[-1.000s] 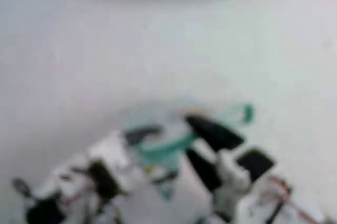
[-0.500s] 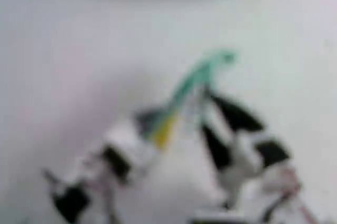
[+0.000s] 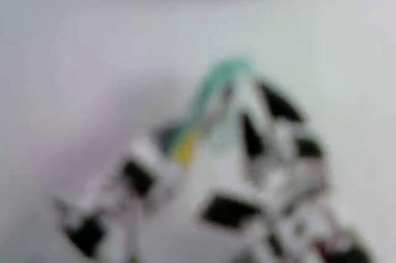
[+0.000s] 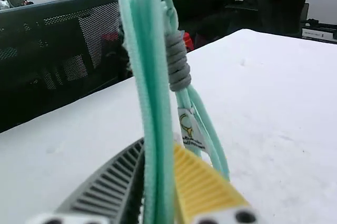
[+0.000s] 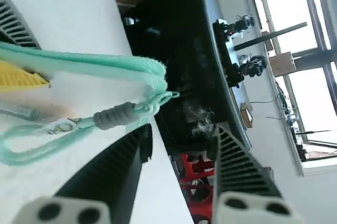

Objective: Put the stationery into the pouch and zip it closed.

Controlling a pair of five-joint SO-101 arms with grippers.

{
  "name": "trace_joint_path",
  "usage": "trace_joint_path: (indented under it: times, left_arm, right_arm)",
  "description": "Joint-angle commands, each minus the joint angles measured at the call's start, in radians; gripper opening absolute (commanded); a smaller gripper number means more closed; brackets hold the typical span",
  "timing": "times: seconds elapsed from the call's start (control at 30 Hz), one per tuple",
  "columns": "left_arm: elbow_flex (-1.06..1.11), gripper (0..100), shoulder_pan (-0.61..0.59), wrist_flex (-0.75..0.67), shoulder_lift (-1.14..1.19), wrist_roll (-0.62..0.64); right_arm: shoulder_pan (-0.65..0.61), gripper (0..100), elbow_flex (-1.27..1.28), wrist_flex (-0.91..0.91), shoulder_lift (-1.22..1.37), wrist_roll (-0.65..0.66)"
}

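Pouch (image 4: 150, 71) — upright in left gripper (image 4: 158, 155) — right gripper (image 5: 181, 135) just beside

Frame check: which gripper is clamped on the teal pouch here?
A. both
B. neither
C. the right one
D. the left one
D: the left gripper pinches the pouch between its grey and yellow fingers, while the right gripper stands open near the zipper pull, gripping nothing.
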Motion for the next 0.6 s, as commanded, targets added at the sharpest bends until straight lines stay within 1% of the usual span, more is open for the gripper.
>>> trace_joint_path:
  times: [0.0,0.03,0.1,0.2,0.27,0.3,0.4,0.47,0.57]
  left_arm:
    - [-0.023,2,-0.039,-0.035,-0.019,0.009]
    - [-0.023,2,-0.044,-0.034,-0.019,0.009]
    - [-0.021,2,-0.048,-0.031,-0.019,0.006]
    - [-0.018,2,-0.048,-0.029,-0.019,0.006]
    - [-0.02,2,-0.048,-0.018,-0.019,0.006]
    - [-0.025,2,-0.048,-0.006,-0.019,0.006]
    - [-0.029,2,-0.048,0.0,-0.019,0.006]
    - [-0.031,2,-0.048,0.002,-0.019,0.006]
    - [-0.035,2,-0.05,0.029,-0.019,0.006]
  right_arm:
    - [0.061,16.6,0.018,0.001,-0.047,-0.212]
    - [0.088,16.6,0.049,-0.007,-0.064,-0.244]
    - [0.116,16.6,0.137,-0.062,-0.099,-0.256]
    - [0.117,16.6,0.292,-0.127,-0.189,-0.252]
    - [0.114,16.6,0.368,-0.176,-0.269,-0.285]
    - [0.114,16.0,0.4,-0.217,-0.3,-0.338]
    - [0.145,12.1,0.476,-0.334,-0.332,-0.554]
    - [0.151,12.6,0.471,-0.366,-0.278,-0.614]
    - [0.137,17.0,0.365,-0.358,-0.113,-0.672]
